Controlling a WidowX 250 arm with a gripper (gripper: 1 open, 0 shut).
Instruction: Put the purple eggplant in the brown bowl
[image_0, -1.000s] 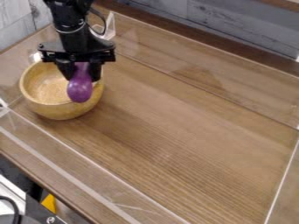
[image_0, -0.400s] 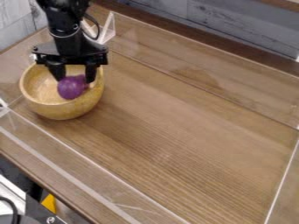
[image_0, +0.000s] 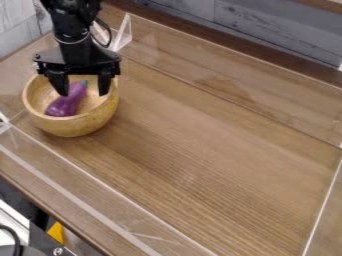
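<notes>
The purple eggplant lies on its side inside the brown bowl at the left of the table. My gripper hangs just above the bowl's far side. Its black fingers are spread open, and nothing is between them. The eggplant rests below the fingers, apart from them.
The bowl stands on a wooden tabletop ringed by a low clear wall. A grey plank wall runs behind the table. A white object stands behind the arm.
The gripper moved left over the bowl with the eggplant, then opened. The eggplant dropped out of the fingers and now lies in the bowl.
</notes>
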